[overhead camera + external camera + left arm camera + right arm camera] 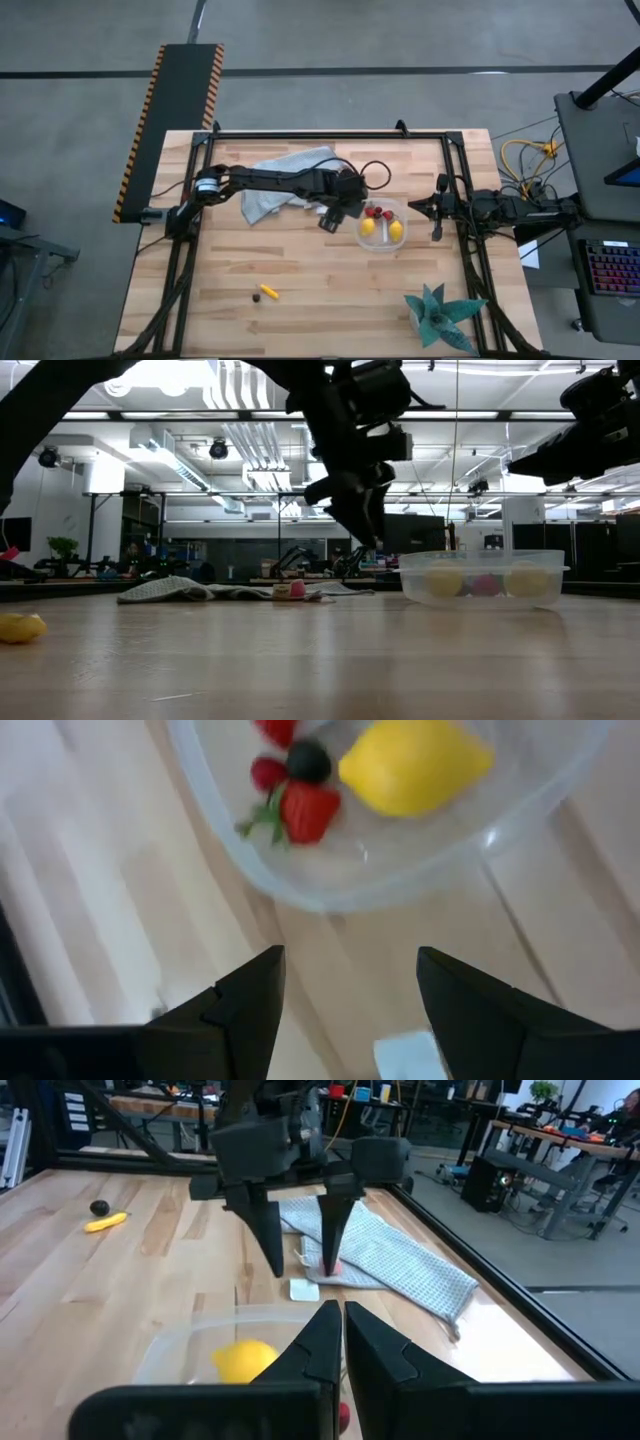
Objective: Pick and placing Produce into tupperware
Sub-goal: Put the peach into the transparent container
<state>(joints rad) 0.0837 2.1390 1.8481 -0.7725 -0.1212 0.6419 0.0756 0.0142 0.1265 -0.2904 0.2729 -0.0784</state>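
Observation:
The clear tupperware (383, 240) stands right of the table's middle with two yellow lemons (368, 227), red strawberries (305, 810) and a dark round bit (308, 760) inside. My left gripper (333, 216) hangs open and empty just left of it, clear of the table (357, 510), fingers slanting down (350, 985). An orange-yellow stick (269, 292) and a dark brown bit (256, 296) lie on the wood toward the near edge. My right gripper (337, 1330) waits shut at the table's right (414, 205), pointing at the tupperware.
A grey-blue cloth (285, 180) lies crumpled behind the left gripper, with a small pink-red bit at its edge (297, 588). A small white block (304, 1289) rests on the wood under the left gripper. A teal spiky plant (440, 315) sits at the near right corner.

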